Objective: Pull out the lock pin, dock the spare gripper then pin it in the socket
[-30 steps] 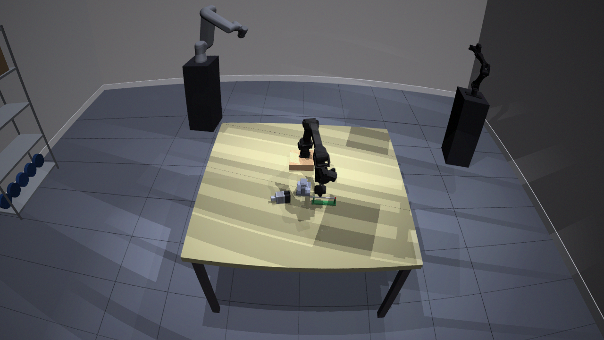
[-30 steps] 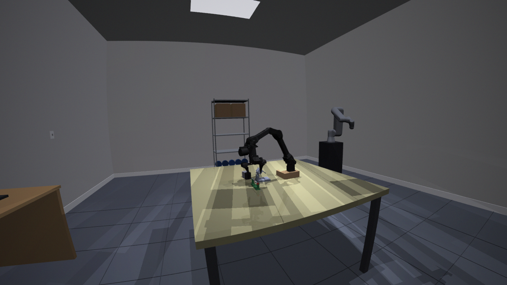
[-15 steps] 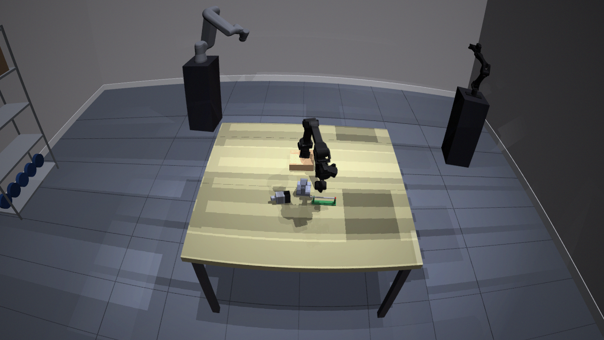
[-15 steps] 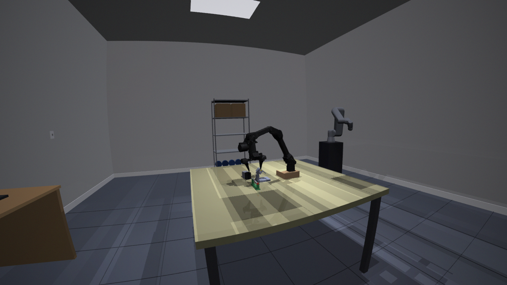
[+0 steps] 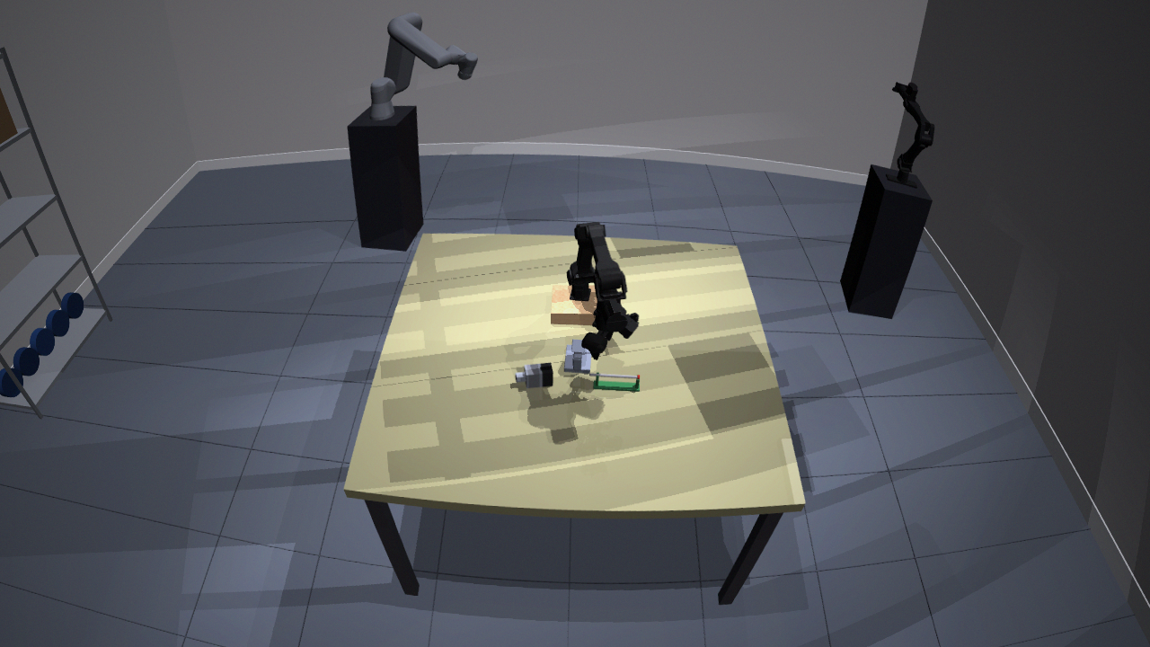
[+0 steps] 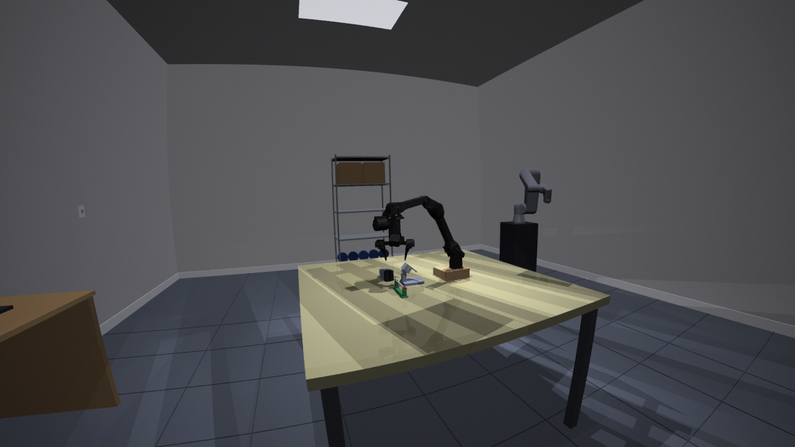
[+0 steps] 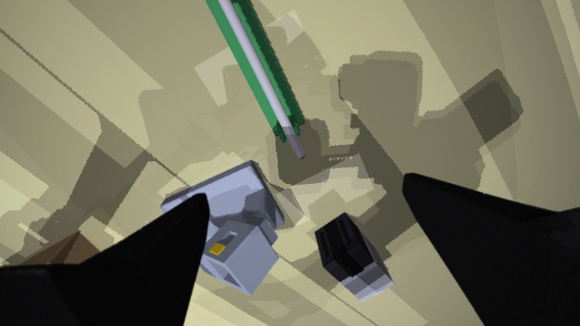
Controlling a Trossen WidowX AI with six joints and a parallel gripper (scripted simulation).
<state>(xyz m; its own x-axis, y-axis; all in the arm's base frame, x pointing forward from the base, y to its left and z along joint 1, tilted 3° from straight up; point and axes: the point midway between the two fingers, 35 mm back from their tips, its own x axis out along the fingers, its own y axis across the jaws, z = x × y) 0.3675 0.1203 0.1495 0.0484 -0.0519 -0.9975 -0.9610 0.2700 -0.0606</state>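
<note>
The lock pin point(image 5: 617, 376) point(image 7: 254, 56), a thin grey rod with a red end, lies along the green rack point(image 5: 617, 385) point(image 6: 400, 290) point(image 7: 246, 68), its bare tip past the rack's end. The pale blue-grey mount point(image 5: 577, 360) point(image 6: 412, 282) point(image 7: 231, 192) has a tilted socket block point(image 7: 251, 258) with a yellow mark and no pin or spigot visible in it. The spare gripper point(image 5: 536, 375) point(image 6: 387, 274) point(image 7: 343, 245), black and light grey, lies left of the mount in the top view. My gripper point(image 5: 595, 353) point(image 6: 395, 259) point(image 7: 307, 192) is open and empty, above these things. Its left finger in the wrist view hides part of the mount.
The arm's brown base block point(image 5: 571, 318) point(image 6: 451, 273) stands behind the mount on the table point(image 5: 482, 483) point(image 6: 355, 361). A shelf point(image 6: 361, 184), a grey arm on a black pedestal point(image 5: 385, 177) and a second pedestal point(image 5: 884, 241) stand away from the table.
</note>
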